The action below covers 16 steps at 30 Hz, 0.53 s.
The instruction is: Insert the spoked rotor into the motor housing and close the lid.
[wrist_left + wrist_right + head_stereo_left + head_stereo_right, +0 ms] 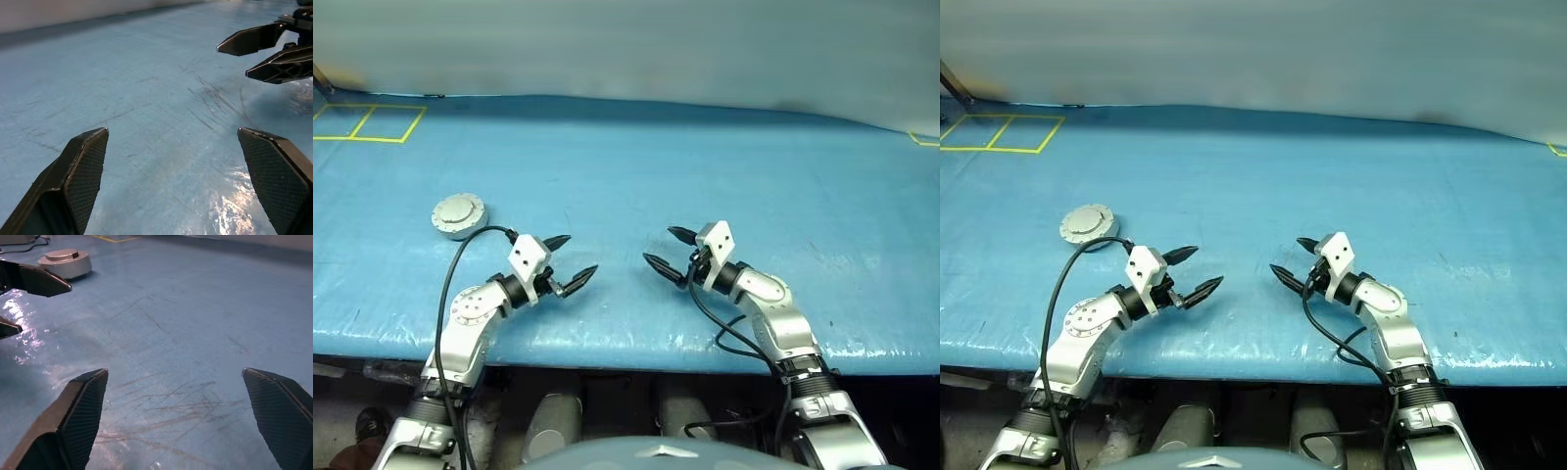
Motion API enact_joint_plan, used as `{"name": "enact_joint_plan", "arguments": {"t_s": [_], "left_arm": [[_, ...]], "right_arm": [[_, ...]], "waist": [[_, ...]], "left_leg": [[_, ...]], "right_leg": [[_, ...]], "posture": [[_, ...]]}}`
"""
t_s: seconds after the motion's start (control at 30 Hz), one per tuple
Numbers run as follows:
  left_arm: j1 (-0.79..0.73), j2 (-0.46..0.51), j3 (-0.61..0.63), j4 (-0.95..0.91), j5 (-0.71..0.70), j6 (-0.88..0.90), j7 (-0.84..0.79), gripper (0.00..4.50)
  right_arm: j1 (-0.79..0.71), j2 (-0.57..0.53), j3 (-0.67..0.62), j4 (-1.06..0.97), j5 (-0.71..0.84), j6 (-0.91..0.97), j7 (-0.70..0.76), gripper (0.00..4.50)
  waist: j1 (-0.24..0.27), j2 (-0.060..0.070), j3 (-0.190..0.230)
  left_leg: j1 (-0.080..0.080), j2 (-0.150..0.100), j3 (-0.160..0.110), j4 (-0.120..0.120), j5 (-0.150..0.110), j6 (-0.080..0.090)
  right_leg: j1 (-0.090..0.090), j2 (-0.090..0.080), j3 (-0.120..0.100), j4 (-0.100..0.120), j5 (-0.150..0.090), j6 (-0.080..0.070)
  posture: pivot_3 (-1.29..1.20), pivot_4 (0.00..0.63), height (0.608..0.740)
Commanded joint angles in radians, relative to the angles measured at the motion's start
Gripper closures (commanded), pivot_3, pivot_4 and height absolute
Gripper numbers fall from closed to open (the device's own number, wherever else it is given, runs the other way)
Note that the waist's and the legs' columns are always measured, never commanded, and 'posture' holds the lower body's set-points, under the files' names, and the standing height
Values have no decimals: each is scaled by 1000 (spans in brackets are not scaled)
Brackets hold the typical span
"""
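The motor housing [459,214] sits on the blue tabletop [705,166] toward its left side, about midway between near and far edge. The lid [62,255] is on top of it, plain light-grey face with small studs up, so the can reads as closed. What is inside cannot be seen; the spoked rotor cannot be told from these views, presumably it is already under the lid.

Left hand [571,262] hovers over the near edge, fingers spread wide apart, nothing between them, pointing toward the middle of the tabletop. Right hand [670,252] faces it from the other side, fingers also wide apart and empty; the two hands are near each other with bare tabletop between.

Key relation: the housing lies beyond and outboard of the left hand, toward the far-left, close to that arm's cable. Left hand is clearly the nearer one; right hand is well apart from it. The can is round and flat, no long axis, so any approach angle works.

Judgement: task looks finished or nearly so; any last press on the lid would fall to the left hand.
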Motion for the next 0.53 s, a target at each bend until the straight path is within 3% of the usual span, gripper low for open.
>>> {"name": "enact_joint_plan", "arguments": {"t_s": [0.03,0.53], "left_arm": [[-4,0,6,-18,4,-16,-20,0],[-10,-4,7,-19,2,-6,-45,0]], "right_arm": [[-5,17,-10,-21,-15,-70,-19,14],[1,6,1,-53,-23,-45,1,14]], "waist": [[0,0,0],[2,0,0]], "left_leg": [[0,0,0,0,0,0],[0,0,0,0,0,0]], "right_leg": [[0,0,0,0,0,0],[0,0,0,0,0,0]], "posture": [[0,150,740],[0,150,740]]}}
